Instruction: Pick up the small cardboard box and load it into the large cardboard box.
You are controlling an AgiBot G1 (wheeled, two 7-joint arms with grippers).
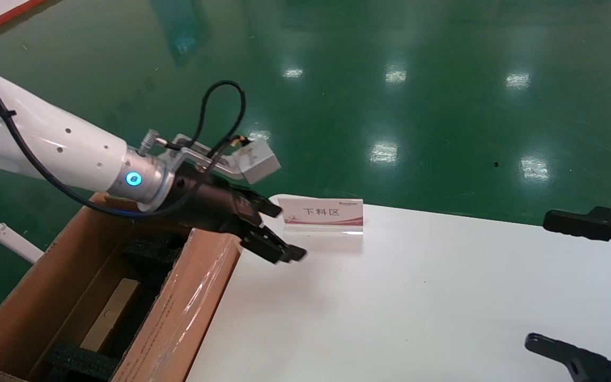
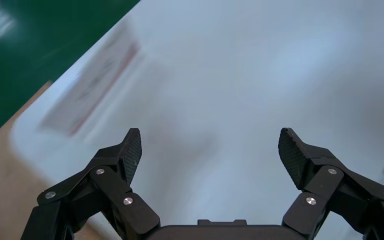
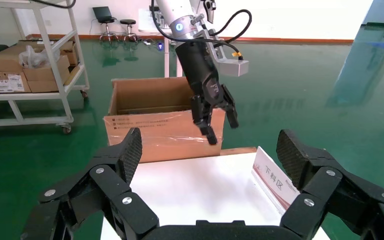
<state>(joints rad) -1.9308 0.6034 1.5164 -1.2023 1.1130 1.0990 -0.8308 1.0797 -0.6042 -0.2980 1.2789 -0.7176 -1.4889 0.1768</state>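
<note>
From overhead, the left claw (image 1: 279, 233) hangs empty, spread wide, over the white surface's (image 1: 417, 297) left edge; the small flat brown cardboard box (image 1: 112, 313) already lies inside the large foam-lined corrugated box (image 1: 178, 313). Its wrist view shows nothing held. The right claw (image 3: 210, 150) idles wide. Loading looks done; retreat next.

large cardboard box (image 1: 61, 297) cropped by frame edge, right claw (image 1: 592, 286) partly cut off

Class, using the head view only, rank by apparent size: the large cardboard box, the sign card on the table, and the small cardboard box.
1. large cardboard box
2. sign card
3. small cardboard box, though it is partly hidden inside the large one, so its rank against the card is unsure.
</note>
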